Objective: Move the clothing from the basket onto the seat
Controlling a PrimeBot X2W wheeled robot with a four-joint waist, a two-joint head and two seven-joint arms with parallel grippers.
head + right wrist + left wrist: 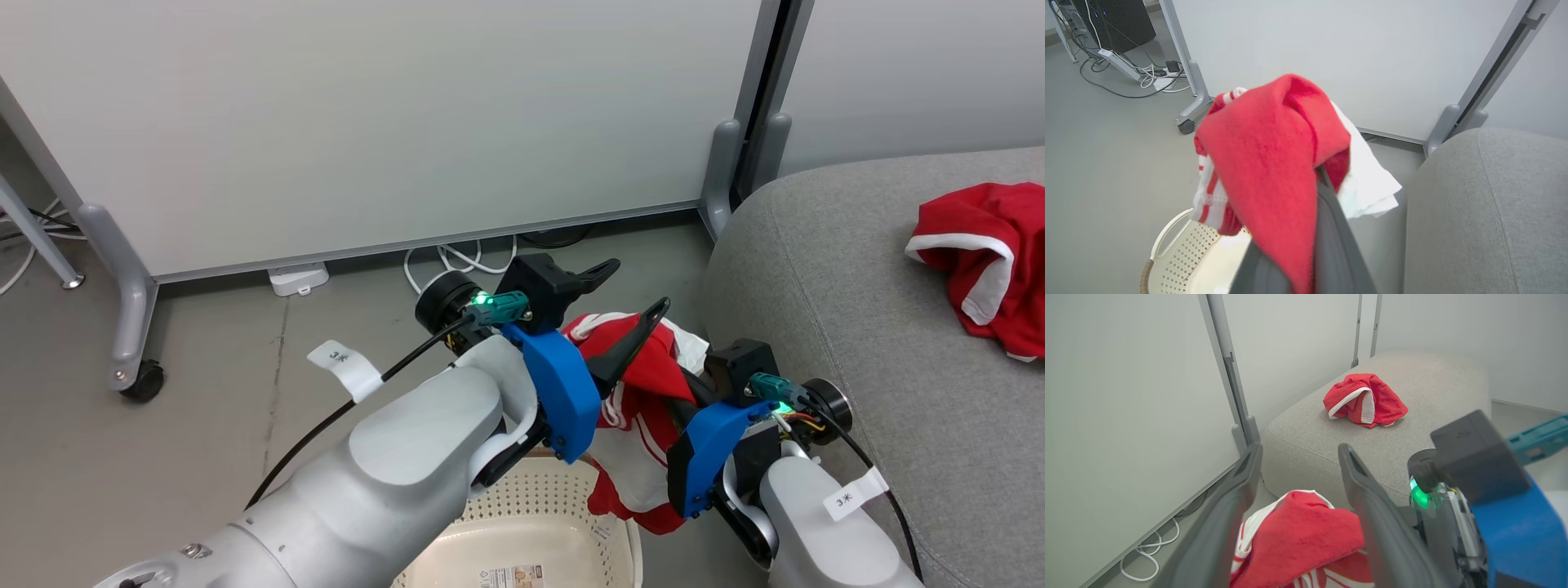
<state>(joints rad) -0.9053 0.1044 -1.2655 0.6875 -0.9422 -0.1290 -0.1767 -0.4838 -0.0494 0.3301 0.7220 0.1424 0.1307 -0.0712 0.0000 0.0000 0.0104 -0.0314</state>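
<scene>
Red garment [653, 371] above basket [531, 490], seat [857, 286] edge beside

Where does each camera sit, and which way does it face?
Head view: on the head, looking down at the cream perforated plastic basket past the pale left arm and right arm.
Left wrist view: on the left wrist, looking along open left fingers to the grey fabric seat.
Right wrist view: on the right wrist, looking along right fingers draped with the red-and-white fabric garment.
Shared: both wrist views show garment and seat.
</scene>
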